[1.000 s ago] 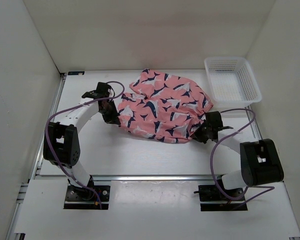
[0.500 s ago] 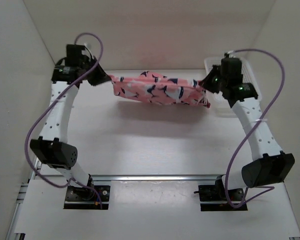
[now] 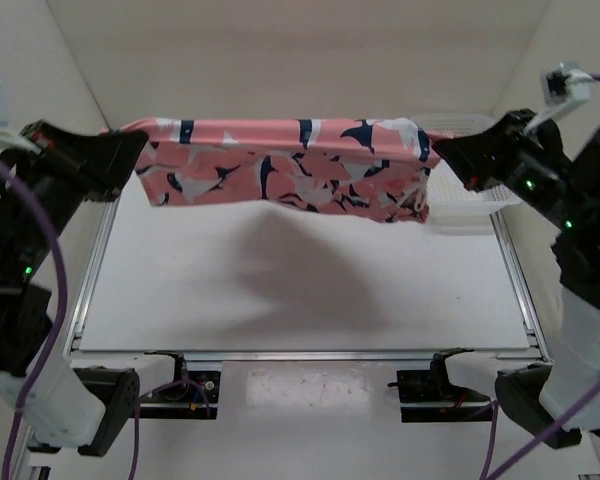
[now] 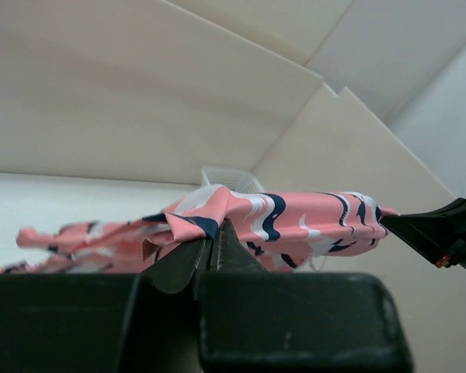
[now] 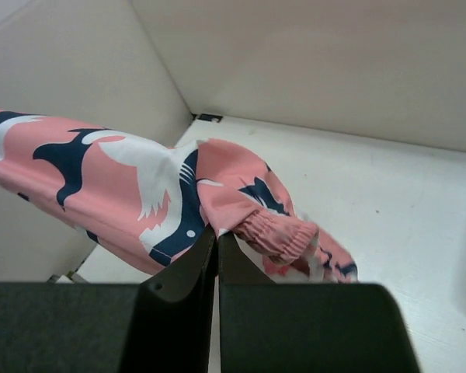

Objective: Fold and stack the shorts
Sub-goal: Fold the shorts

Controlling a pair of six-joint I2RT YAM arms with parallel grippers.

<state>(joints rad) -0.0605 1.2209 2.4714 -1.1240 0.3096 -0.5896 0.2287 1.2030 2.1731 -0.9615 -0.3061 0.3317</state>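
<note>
The salmon-pink shorts with navy-and-white shark shapes hang stretched wide in the air, high above the table. My left gripper is shut on their left end; in the left wrist view the fabric runs off from the closed gripper. My right gripper is shut on their right end; in the right wrist view the cloth and its gathered waistband bunch at the closed gripper. The lower edge of the shorts hangs lowest toward the right end.
A white mesh basket stands at the back right of the table, partly hidden behind my right arm and the shorts. White walls close in the back and both sides. The white table lies well below the hanging cloth.
Both arms have lifted the shorts from the table high into the air and pulled apart, so the bunched cloth is now stretched into a wide band.
</note>
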